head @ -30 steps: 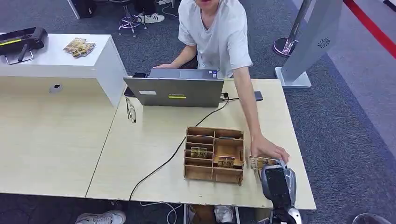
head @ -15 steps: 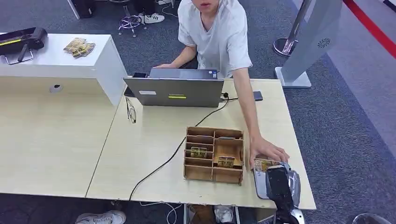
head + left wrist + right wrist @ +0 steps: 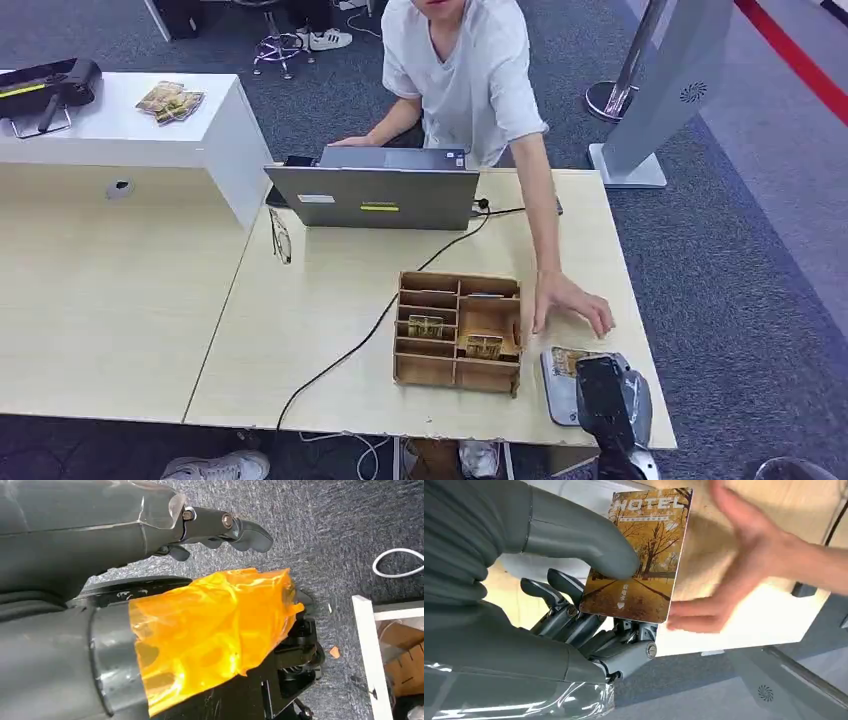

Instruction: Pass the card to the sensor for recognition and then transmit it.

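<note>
My right hand (image 3: pixel 606 396) is at the table's front right corner, above a grey sensor pad (image 3: pixel 556 392). It pinches a golden hotel card (image 3: pixel 644 555) between the thumb and the fingers, and the card (image 3: pixel 570 360) lies over the pad's far end. A person's hand (image 3: pixel 572 300) hovers open just beyond the card, apart from it. That same hand (image 3: pixel 744 565) is blurred behind the card in the right wrist view. My left hand (image 3: pixel 215 525) hangs over the carpet, fingers loose and holding nothing.
A wooden organiser (image 3: pixel 458 375) with cards in its compartments stands left of the pad. A laptop (image 3: pixel 375 197), its black cable (image 3: pixel 350 350) and glasses (image 3: pixel 281 238) lie farther back. The person sits behind the table. A white cabinet (image 3: pixel 130 120) stands at the left.
The person's hand has drawn back from the card toward the table's far side. My right hand with the card has shifted slightly right and nearer the front edge, uncovering the grey pad.
</note>
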